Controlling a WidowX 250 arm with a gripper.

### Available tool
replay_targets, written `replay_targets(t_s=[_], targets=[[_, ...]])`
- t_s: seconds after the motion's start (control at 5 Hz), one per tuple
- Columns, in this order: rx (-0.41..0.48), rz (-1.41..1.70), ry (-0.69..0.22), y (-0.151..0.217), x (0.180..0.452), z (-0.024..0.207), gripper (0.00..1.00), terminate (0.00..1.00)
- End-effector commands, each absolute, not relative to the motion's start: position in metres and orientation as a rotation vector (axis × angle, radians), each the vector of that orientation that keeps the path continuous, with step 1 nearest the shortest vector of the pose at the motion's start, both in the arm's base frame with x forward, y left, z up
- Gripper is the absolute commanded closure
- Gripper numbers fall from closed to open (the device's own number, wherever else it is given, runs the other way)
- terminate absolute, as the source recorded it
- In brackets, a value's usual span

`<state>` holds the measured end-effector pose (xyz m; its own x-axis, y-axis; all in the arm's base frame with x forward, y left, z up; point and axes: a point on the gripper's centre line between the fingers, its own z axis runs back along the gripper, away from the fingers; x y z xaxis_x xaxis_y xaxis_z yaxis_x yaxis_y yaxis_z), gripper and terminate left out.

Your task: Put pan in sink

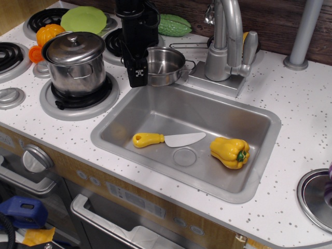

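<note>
Pan (165, 65) | behind sink (259, 150), left rim hidden | end effector (138, 75) grip unclear

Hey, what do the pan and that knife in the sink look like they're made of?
The pan looks like polished steel: mirror-bright, with reflections inside. The knife seems to be plastic: matte yellow handle, dull grey blade without metallic glints. The sink looks like brushed grey metal or metal-look plastic.

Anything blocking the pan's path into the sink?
Nothing blocks the path. The pan sits at the sink's back edge, pincer at its left rim. A knife and yellow pepper lie inside; back-left floor is bare.
</note>
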<state>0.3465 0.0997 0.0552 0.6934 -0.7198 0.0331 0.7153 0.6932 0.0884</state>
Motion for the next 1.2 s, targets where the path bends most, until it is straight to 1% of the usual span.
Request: replay_targets(t_s=[0.0,0.2,0.6,0.8,1.0], targets=[[0.070,-0.802,-0.067,0.100,0.347,0.055,0.00,0.00],[0.073,-0.934,-0.077,0.106,0.360,0.064,0.00,0.00],[0.133,-1.045,-0.137,0.109,0.391,0.062,0.00,0.00],[0.124,-1.046,-0.183,0.107,0.397,0.048,0.00,0.00],[0.106,-1.047,-0.220,0.109,0.396,0.036,0.00,0.00]])
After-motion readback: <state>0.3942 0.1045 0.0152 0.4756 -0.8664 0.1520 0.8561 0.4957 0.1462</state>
